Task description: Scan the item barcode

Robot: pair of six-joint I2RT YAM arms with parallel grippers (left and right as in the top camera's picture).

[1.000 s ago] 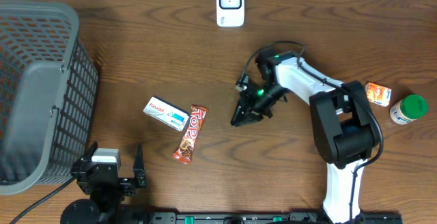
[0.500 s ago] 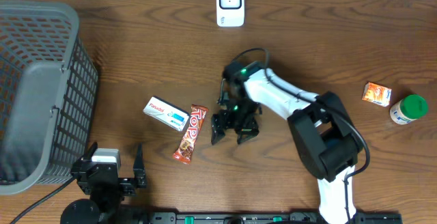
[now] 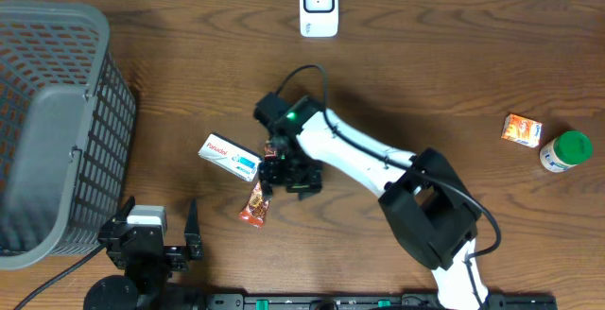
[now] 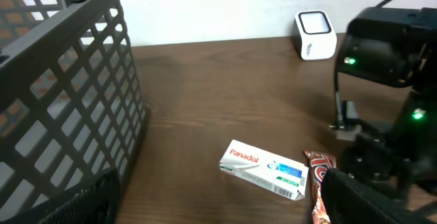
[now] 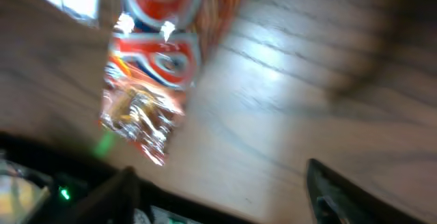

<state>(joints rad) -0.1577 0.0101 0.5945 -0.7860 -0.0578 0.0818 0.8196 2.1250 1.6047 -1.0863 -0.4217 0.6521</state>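
Items: one Panadol box [image 3: 230, 157] | one snack bar [image 3: 253, 204] | one scanner [image 3: 319, 5] | one basket [image 3: 115, 111] | left tool [image 3: 159, 220] apart | right tool [image 3: 288, 179] apart

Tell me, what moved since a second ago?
The right gripper swept left across the wooden table and opened, now hovering over the red crinkly snack bar without holding it. The white Panadol box, grey mesh basket, white scanner and left gripper stayed put.

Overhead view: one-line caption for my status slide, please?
Right gripper, open, over the candy bar beside the medicine box; scanner at the far edge.
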